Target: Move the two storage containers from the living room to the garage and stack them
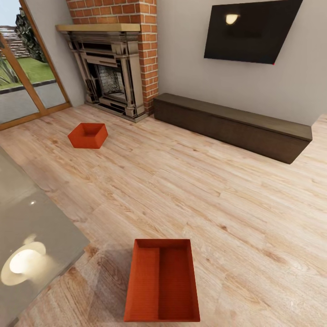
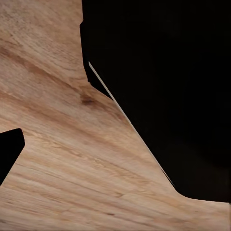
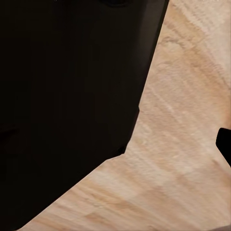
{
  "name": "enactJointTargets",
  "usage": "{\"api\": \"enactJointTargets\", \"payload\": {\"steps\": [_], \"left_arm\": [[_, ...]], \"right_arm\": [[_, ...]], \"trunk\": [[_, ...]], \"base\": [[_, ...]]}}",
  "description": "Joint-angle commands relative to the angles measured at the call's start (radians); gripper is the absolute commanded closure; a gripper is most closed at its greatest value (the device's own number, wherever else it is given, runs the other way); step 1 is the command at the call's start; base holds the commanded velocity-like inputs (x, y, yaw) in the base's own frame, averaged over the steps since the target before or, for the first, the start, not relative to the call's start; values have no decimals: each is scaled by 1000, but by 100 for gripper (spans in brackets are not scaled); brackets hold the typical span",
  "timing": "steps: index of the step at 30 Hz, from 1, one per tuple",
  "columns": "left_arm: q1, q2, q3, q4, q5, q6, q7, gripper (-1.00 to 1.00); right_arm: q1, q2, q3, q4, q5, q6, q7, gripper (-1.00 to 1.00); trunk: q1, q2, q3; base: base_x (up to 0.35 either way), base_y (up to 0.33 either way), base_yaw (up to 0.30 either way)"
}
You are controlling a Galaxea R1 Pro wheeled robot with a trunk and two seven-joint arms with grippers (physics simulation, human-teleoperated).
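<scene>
Living room, light wood plank floor. 2 orange-red open-top storage containers on it, well apart.

Item 1: near container, rectangular, low walls, resting flat on the planks at the near edge of the head view, just right of the glass table. Interior empty; a shadow line splits its base.

Item 2: far container, same colour, turned at an angle, on the planks to the far left, in front of the brick fireplace and apart from it.

Fixtures: wall TV on the far wall, right of the fireplace; long dark low bench beneath it against the wall; wood-framed glass doors at far left, grass beyond. A lamp reflection shows in the glass table.

Left wrist view: plank floor and black shapes close to the lens; finger spread cannot be told.

Right wrist view: the same, plank floor beside a large black mass; finger spread cannot be told.
</scene>
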Motion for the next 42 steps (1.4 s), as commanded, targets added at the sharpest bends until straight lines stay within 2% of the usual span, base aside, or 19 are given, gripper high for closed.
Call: {"api": "enactJointTargets", "payload": {"steps": [1,10,14,17,18,19,20,21,23,25,26,27,28,29,31,32,36,38,42], "left_arm": [[0,-2,5,0,3,-1,-3,-100],[0,-10,5,0,1,4,0,-100],[0,-48,0,-26,-1,3,6,-100],[0,-77,3,-250,7,41,3,-100],[0,-79,3,-288,7,60,2,-100],[0,-82,3,-394,6,140,4,-100],[-1,-81,2,-586,0,287,6,-100],[-4,-80,2,-691,-4,337,6,-100],[-24,-83,2,-788,-9,373,8,-100],[-116,-94,1,-823,-12,396,10,-100],[-176,-100,0,-822,-13,412,12,-100],[-207,-102,-1,-819,-14,420,13,-100],[-290,-111,-2,-793,-15,440,16,-100],[-338,-118,-3,-770,-16,447,17,-100],[-418,-140,-4,-703,-18,448,18,-100],[-493,-159,-4,-628,-20,439,18,-100],[-614,-176,-6,-484,-25,384,19,-100],[-631,-178,-7,-445,-32,367,19,-100],[-660,-181,-8,-363,-91,301,69,-100]], "right_arm": [[0,0,7,3,-9,-5,5,-100],[-2,14,12,-7,-6,-5,5,-100],[-9,18,9,-26,-7,2,4,-100],[-111,20,7,-36,-10,3,4,-100],[-129,20,7,-37,-10,4,3,-100],[-180,21,6,-38,-10,7,2,-100],[-278,29,6,-38,-11,9,-32,-100],[-334,33,5,-39,-11,9,-73,-100],[-395,48,5,-39,-11,7,-141,-100],[-448,68,5,-39,-11,0,-217,-100],[-479,74,5,-40,-12,-2,-240,-100],[-495,76,5,-41,-12,-2,-249,-100],[-536,80,5,-48,-12,-4,-265,-100],[-554,82,4,-55,-12,-4,-272,-100],[-575,85,-4,-71,-12,-9,-278,-100],[-594,87,-27,-83,-12,-13,-282,-100],[-617,104,-104,-93,-12,-17,-285,-100],[-619,114,-122,-94,-12,-18,-286,-100],[-621,182,-146,-89,-9,-30,-287,-100]], "trunk": [[0,0,-1],[0,0,-1],[0,0,-1],[0,0,-1],[0,0,-1],[0,0,-1],[0,0,-1],[0,0,-1],[0,0,-1],[0,0,-1],[0,0,-1],[0,0,-1],[0,0,-1],[0,0,-1],[0,0,-1],[0,0,-1],[0,0,-1],[0,0,-1],[0,0,-1]], "base": [[0,0,0],[0,0,0],[0,0,0],[0,0,0],[0,0,0],[0,0,0],[0,0,0],[0,0,0],[0,0,0],[0,0,0],[0,0,0],[0,0,0],[0,0,0],[0,0,0],[0,0,0],[0,0,0],[0,0,0],[0,0,0],[0,0,0]]}}
